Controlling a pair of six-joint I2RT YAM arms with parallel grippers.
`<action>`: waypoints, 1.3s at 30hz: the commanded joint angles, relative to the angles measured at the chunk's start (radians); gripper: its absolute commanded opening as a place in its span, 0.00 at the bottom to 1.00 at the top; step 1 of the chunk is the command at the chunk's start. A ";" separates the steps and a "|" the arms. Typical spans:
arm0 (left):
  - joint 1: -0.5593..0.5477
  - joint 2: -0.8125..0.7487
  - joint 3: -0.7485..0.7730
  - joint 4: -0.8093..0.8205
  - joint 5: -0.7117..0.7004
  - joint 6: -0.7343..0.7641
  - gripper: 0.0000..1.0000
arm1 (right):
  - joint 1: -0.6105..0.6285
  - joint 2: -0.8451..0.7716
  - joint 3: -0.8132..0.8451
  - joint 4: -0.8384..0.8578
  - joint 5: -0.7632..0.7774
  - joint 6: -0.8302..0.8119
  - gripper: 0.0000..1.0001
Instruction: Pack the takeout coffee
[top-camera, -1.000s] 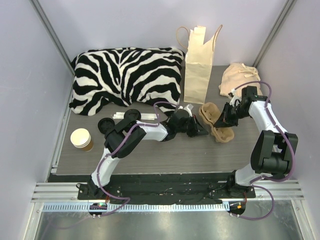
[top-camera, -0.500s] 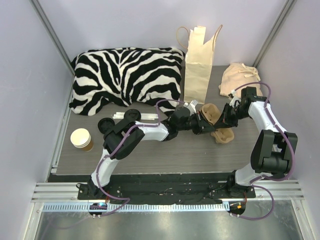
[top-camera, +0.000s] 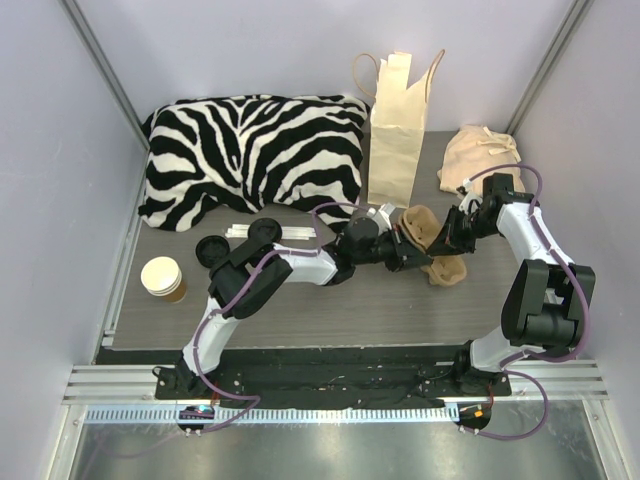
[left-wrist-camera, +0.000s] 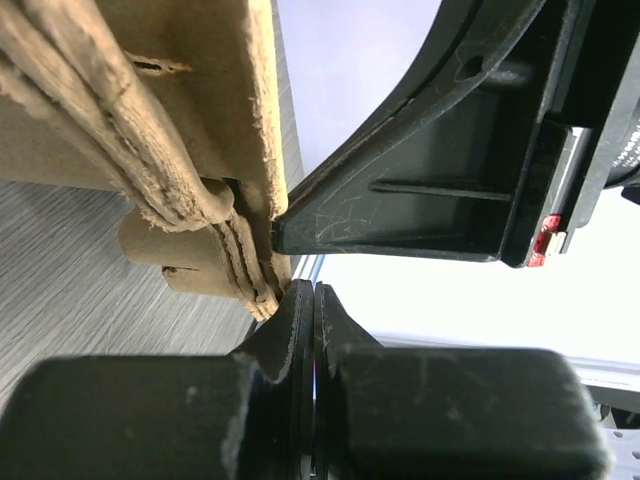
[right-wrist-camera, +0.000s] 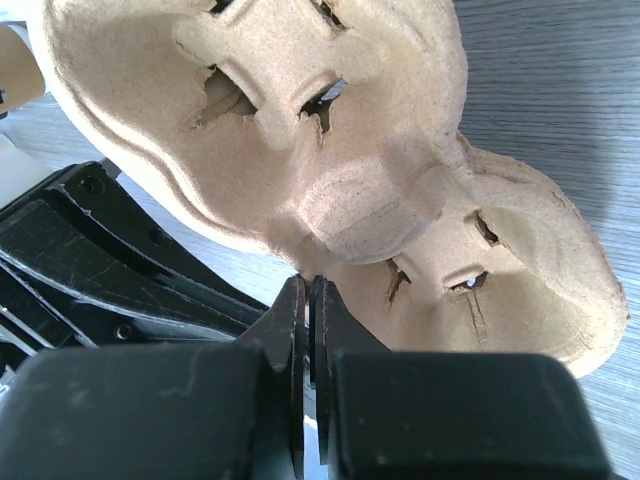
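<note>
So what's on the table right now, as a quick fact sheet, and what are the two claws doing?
Centre: pulp cup carrier, tilted, no cup in its holes
Left gripper: shut, tips at the carrier's edge
Right gripper: shut, tips against the carrier's rim
Back: paper bag standing upright, zebra pillow to its left, beige cloth pouch to its right
Left side: brown cup with white top standing, flat black lid beside it
Surface: grey wood-grain table
</note>
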 joint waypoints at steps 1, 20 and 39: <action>-0.004 -0.004 -0.029 0.118 0.017 -0.005 0.00 | -0.008 -0.006 0.013 0.017 -0.030 0.010 0.01; -0.010 -0.018 -0.035 0.146 0.019 0.017 0.00 | -0.013 -0.024 -0.012 0.033 -0.040 0.024 0.01; -0.005 0.052 -0.031 0.066 -0.044 0.038 0.00 | -0.013 -0.032 -0.010 0.018 -0.106 0.030 0.01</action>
